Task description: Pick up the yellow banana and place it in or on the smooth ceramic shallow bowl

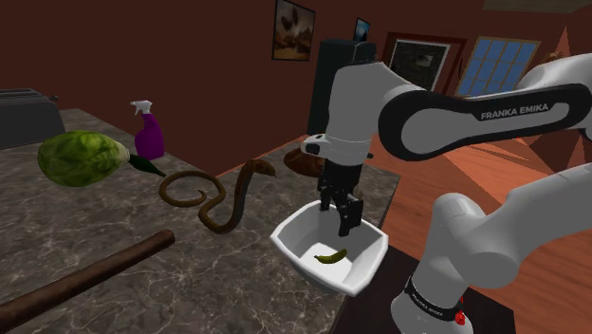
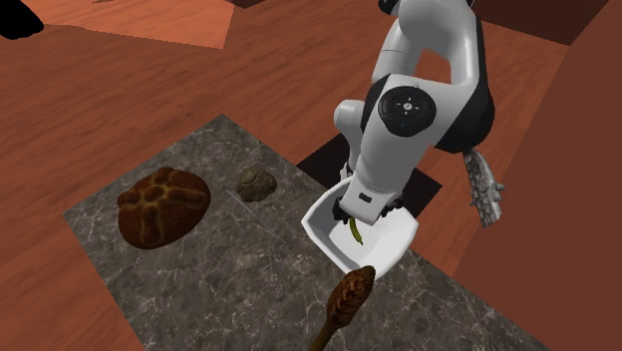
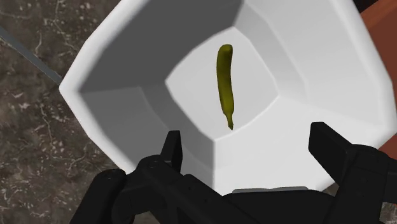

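A small olive-yellow banana [image 3: 225, 83] lies flat on the floor of the white square bowl [image 3: 121, 70], apart from my fingers. The same banana [image 1: 331, 255] rests inside the bowl [image 1: 294, 228] near the counter's corner in the shoulder view, and it shows as a thin curved banana [image 2: 354, 231] in the bowl [image 2: 319, 221] in the second exterior view. My black gripper [image 1: 343, 216] hangs just above the bowl, open, with nothing between its fingers [image 3: 170, 149]. In the wrist view the gripper [image 3: 248, 153] stands wide over the bowl's near wall.
On the dark stone counter [image 1: 114, 247] lie a brown coiled snake-like thing [image 1: 213, 194], a green cabbage-like ball [image 1: 83, 158], a purple spray bottle [image 1: 148, 133] and a long brown rod [image 1: 76, 280]. A brown round loaf [image 2: 162, 205] and a small rock [image 2: 256, 183] sit farther off.
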